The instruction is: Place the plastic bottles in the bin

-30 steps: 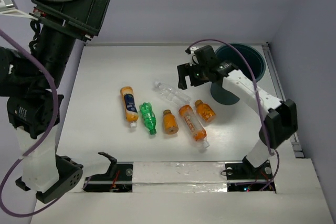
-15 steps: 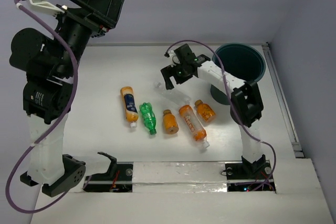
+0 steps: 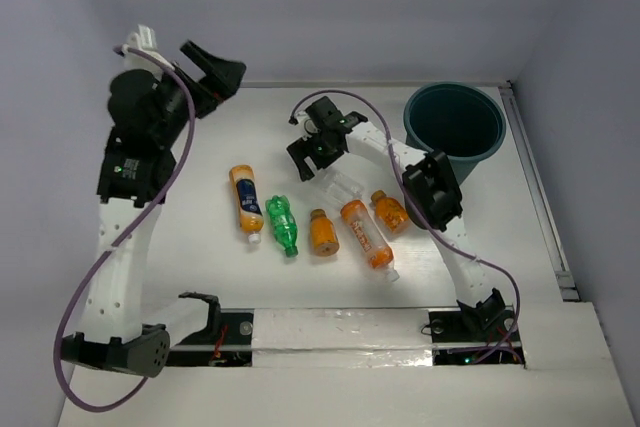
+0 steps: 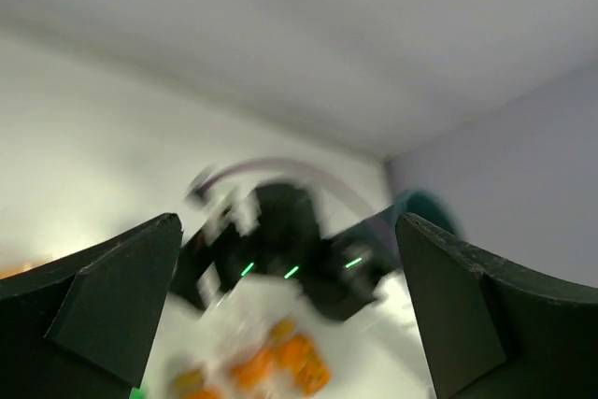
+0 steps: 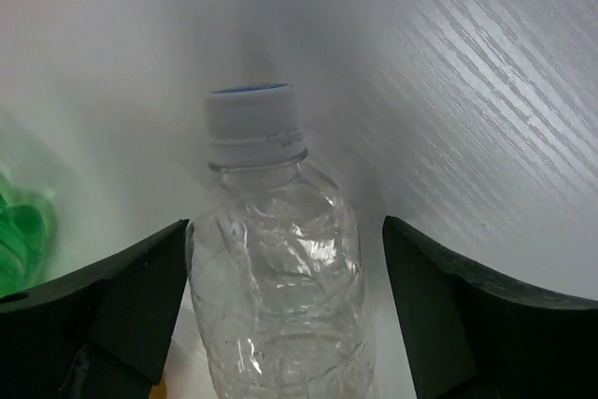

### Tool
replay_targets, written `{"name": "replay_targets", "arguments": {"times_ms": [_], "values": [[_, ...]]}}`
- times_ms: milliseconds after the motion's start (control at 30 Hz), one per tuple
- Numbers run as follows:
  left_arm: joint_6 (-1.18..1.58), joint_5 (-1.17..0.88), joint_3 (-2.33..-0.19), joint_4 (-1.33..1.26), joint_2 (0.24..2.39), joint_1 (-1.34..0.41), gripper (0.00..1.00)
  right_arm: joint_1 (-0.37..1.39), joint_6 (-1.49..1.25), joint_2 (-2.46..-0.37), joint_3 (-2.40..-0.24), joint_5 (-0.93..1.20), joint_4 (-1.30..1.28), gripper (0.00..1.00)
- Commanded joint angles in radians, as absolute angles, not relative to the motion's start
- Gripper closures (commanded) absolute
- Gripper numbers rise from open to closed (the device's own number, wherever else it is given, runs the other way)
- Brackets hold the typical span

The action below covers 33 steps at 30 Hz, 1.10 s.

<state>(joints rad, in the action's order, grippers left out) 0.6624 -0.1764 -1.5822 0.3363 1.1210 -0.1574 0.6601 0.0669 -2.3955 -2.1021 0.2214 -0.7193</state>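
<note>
Five bottles lie in a row mid-table: a long orange one [image 3: 245, 199], a green one [image 3: 283, 224], a stubby orange one [image 3: 323, 231], a second long orange one [image 3: 366, 233] and a second stubby orange one [image 3: 390, 210]. A clear bottle [image 3: 342, 186] lies just behind them. My right gripper [image 3: 318, 159] is open and low over it. In the right wrist view the clear bottle [image 5: 280, 277] with its white cap lies between my open right gripper's [image 5: 285, 324] fingers, not gripped. The teal bin [image 3: 455, 127] stands at the back right. My left gripper [image 3: 215, 72] is raised, open and empty. The dark-labelled bottle is at the left end of the row.
The left wrist view is blurred; it shows my open left gripper [image 4: 290, 306], the right arm, orange bottles [image 4: 280, 362] and the bin [image 4: 425, 207]. The green bottle [image 5: 19, 231] is at the left edge of the right wrist view. A side wall runs right of the bin.
My right gripper has moved left from beside the bin to over the clear bottle. My left arm has swung down and right, and its gripper is lower than before.
</note>
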Motion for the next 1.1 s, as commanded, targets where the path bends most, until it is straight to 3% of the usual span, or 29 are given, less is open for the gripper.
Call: {"name": "replay_targets", "arguments": {"times_ms": [0, 100, 167, 400, 467, 533, 600, 700, 833, 1067], "values": [[0.644, -0.161, -1.369, 0.374, 1.089, -0.129, 0.01, 0.653, 0.087, -2.395, -2.177, 0.216, -0.707, 0.15], [0.611, -0.118, -1.235, 0.411, 1.046, -0.091, 0.01, 0.653, 0.077, -2.384, -2.186, 0.161, -0.655, 0.43], [0.582, -0.098, -1.197, 0.434, 1.02, -0.081, 0.01, 0.653, 0.069, -2.375, -2.206, 0.146, -0.641, 0.54], [0.561, -0.042, -1.008, 0.443, 1.002, -0.06, 0.03, 0.653, 0.003, -2.197, -2.221, 0.104, -0.476, 0.56], [0.571, -0.028, -0.971, 0.422, 0.994, -0.049, 0.22, 0.653, -0.027, -2.103, -2.279, 0.104, -0.477, 0.57], [0.577, -0.012, -0.936, 0.423, 0.999, -0.038, 0.28, 0.653, -0.058, -1.972, -2.286, 0.065, -0.469, 0.58], [0.569, -0.014, -0.907, 0.426, 1.018, -0.038, 0.24, 0.653, -0.072, -1.861, -2.243, 0.029, -0.454, 0.59], [0.549, -0.037, -0.87, 0.423, 1.069, -0.038, 0.05, 0.637, -0.074, -1.643, -2.171, -0.099, -0.413, 0.61], [0.545, -0.054, -0.845, 0.376, 1.124, -0.038, 0.01, 0.577, -0.023, -1.459, -2.036, -0.37, -0.396, 0.62], [0.532, -0.101, -0.874, 0.315, 1.262, -0.038, 0.01, 0.278, -0.081, -1.31, -1.838, -0.46, -0.29, 0.61]]}}
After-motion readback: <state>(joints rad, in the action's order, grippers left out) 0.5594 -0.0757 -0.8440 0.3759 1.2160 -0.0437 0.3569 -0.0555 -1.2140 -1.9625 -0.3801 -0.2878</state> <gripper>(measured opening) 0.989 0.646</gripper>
